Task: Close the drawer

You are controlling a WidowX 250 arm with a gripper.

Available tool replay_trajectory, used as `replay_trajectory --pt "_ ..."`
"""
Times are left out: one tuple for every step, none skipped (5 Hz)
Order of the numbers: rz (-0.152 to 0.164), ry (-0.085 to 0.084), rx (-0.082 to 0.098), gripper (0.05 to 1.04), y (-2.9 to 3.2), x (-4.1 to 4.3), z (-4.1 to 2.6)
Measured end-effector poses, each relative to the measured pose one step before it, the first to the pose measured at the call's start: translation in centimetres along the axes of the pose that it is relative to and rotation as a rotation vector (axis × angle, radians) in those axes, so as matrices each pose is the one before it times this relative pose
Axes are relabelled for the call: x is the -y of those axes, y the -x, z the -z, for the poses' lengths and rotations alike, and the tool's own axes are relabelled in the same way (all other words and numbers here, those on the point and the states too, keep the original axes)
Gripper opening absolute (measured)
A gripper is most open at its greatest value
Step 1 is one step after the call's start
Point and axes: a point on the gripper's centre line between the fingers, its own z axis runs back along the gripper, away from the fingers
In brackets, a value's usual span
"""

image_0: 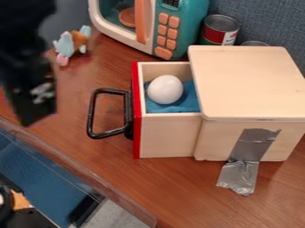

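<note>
The claw (37,104) was seen at the upper left of the view, dark and blurred, pointed down over the worktop (80,153). Whether it was spread or pressed together could not be told, nor could its height above the wood.

To the view's right of the claw, and apart from it in the view, the black handle (93,111) was found, set on the red front (136,133) of the drawer (168,136). The handle's long side was aligned with that front, across the line of sliding. The drawer was left part-way open, drawn out of the wooden box (247,84) toward the claw's side. By this layout the claw was well placed: closing was judged to need a push toward the view's right, square to the front, with the claw first brought low enough to meet it or the handle.

Inside the drawer a white egg (165,89) was cradled on blue cloth (191,95), close to the box's opening; it could be rolled by a hard shove. An off-centre push might make the drawer bind. The box was fastened to the worktop by silver tape (239,173), by which some of the push would probably be resisted. Beyond, a toy microwave (184,13) and a can (219,30) were placed.
</note>
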Motion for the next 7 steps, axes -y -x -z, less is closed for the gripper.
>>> replay_trajectory --pt "0.0476 -0.0238 0.0295 1.000 1.556 -2.128 1.505" --pt "0.0054 0.0325 -0.0365 0.999 1.107 -3.945 2.511" --pt "0.0095 -0.0244 -0.0510 0.999 0.363 -3.224 1.895" --pt "0.0796 -0.0229 -0.0617 0.999 0.116 -3.038 2.184" --pt "0.1323 -0.0627 -0.0047 0.999 -0.042 -1.240 1.499" --pt "0.1305 -0.0645 0.0520 0.999 -0.598 0.707 0.903" --pt "0.0828 -0.0376 -0.0041 0.999 -0.834 0.369 1.136"
